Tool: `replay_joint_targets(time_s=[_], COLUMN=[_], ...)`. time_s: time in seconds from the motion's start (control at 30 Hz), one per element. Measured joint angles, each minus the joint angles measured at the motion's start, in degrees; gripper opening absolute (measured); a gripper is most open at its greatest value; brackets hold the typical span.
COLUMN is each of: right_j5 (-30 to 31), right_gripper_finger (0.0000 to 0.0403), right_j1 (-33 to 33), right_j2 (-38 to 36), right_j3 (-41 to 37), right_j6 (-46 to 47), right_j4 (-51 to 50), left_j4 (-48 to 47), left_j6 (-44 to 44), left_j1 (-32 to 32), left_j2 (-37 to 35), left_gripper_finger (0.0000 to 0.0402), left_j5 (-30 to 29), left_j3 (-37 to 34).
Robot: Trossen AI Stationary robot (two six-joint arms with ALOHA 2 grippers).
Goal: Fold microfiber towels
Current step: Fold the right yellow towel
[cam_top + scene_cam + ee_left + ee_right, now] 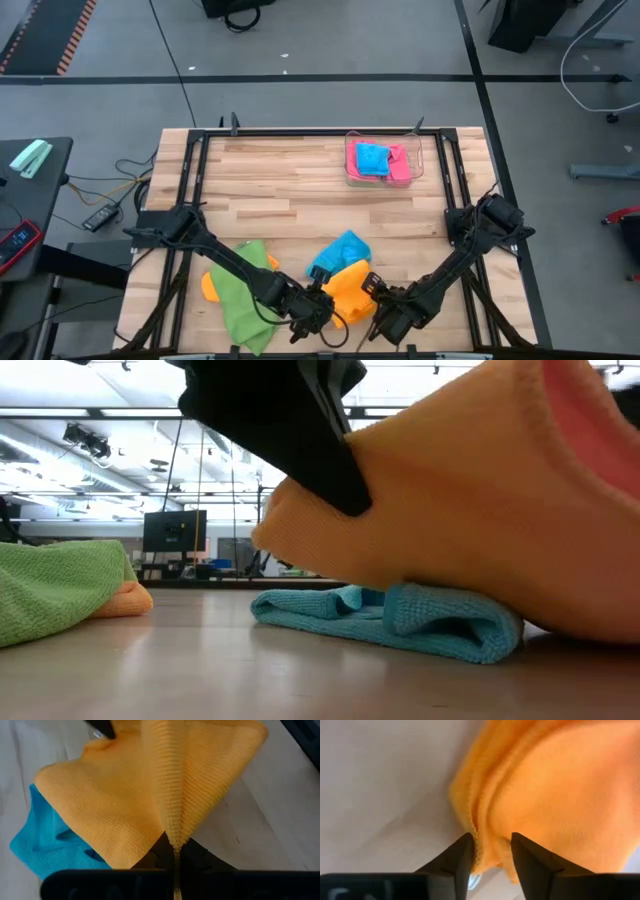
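Note:
An orange microfiber towel (350, 290) is raised near the table's front edge, and its lower part rests on a crumpled sky-blue towel (400, 620). My left gripper (318, 303) is shut on its left side. My right gripper (492, 851) stands at its right side with its fingers parted and the towel's hemmed edge (476, 837) between them. A green towel (243, 295) lies at the front left, over part of a second orange towel (210, 285). My left gripper pinches a bunched fold of the orange towel (175, 837) between its two fingers. The fingers slant down from the table's left. The cloth fans out from the pinch in ridges and is raised off the table. My right gripper has the towel's folded edge (487, 847) between its parted fingers; whether the fingers still touch the cloth I cannot tell.
A clear plastic tray (350, 160) at the far right holds a blue and a pink towel. Bare wood lies across the table's middle and far left. Dark frame rails run along both sides of the table.

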Motion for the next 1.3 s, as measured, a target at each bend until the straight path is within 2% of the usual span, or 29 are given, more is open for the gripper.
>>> replay_joint_targets(time_s=[0.1,0.3,0.53,0.6,0.7,0.83,1.1,1.3], right_j5=[0.07,0.62,11.63,13.04,15.02,21.77,24.93,26.26], right_gripper_finger=[0.0173,0.0207,0.0218,0.0218,0.0218,0.0218,0.0218,0.021], right_j1=[0.18,3.22,5.73,5.63,6.48,8.6,8.64,8.51], right_j2=[-0.02,-0.02,-0.09,-0.09,0.18,2.49,8.4,9.26], right_j3=[0.27,0.37,-0.94,-2.24,-3.52,-3.54,-3.5,-3.15], right_j6=[5.28,18.82,36.51,39.9,40.29,38.27,35.53,33.26], right_j4=[-1.83,0.59,10.21,14.11,17.67,20.19,22.45,20.44], left_j4=[-1.62,-2.97,-5.68,-6.68,-7.24,-6.87,-6.76,-6.65], left_j6=[-2.06,-2.85,-4.41,-5.82,-7.43,-7.82,-7.74,-7.83], left_j1=[-0.01,-0.32,-0.32,-0.32,-0.3,-0.3,-0.17,-0.19], left_j2=[0.0,0.0,-0.02,-0.02,-0.04,-0.04,-0.04,-0.04], left_gripper_finger=[0.0015,0.0041,0.0014,0.0012,0.0023,0.0038,0.0013,0.0034], left_j5=[-0.02,1.36,2.57,2.58,2.58,2.56,2.58,2.56], left_j3=[0.0,0.0,0.01,0.0,0.0,0.0,0.02,0.02])
